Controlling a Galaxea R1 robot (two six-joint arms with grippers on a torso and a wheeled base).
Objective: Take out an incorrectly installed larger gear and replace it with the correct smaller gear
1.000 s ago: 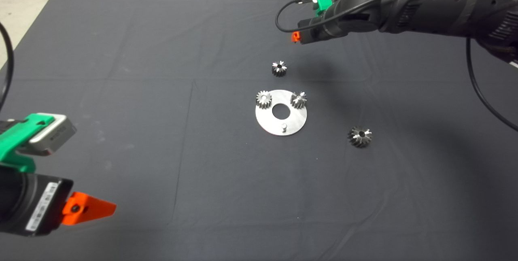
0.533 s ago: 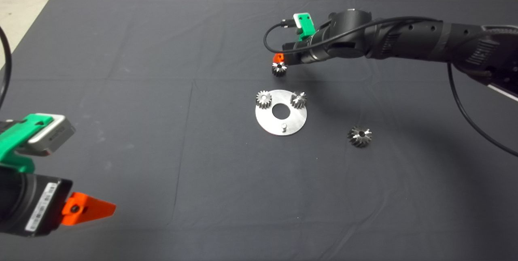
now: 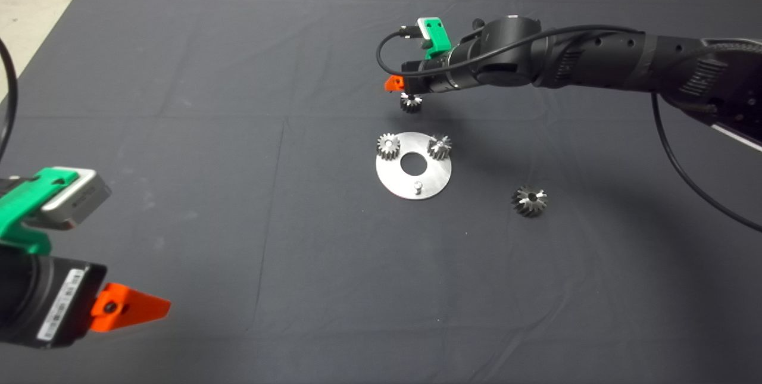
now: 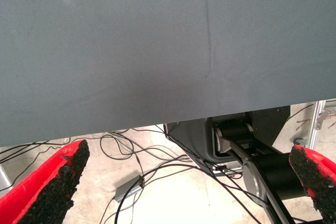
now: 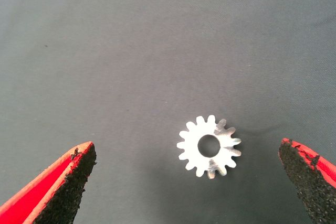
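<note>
The smaller gear [image 3: 411,102] lies flat on the dark mat just behind the round metal plate [image 3: 393,181]. My right gripper [image 3: 400,87] hovers directly over it. In the right wrist view the smaller gear [image 5: 209,146] sits between the wide-open fingers [image 5: 65,184], apart from both pads. The larger gear [image 3: 529,200] rests on the mat to the right of the plate, free of any gripper. My left gripper [image 3: 128,308] is parked at the lower left with its fingers [image 4: 52,187] spread and nothing between them.
Two paler gears [image 3: 387,146] [image 3: 439,147] sit on the plate's rear pins, either side of its centre hole. A bare pin [image 3: 418,185] stands at the plate's front. The left wrist view shows the mat's edge with floor cables [image 4: 131,156] beyond it.
My right arm has swung down and to the left, from a little behind and to the right of the smaller gear to just over the smaller gear. The gears and the left arm have not moved.
</note>
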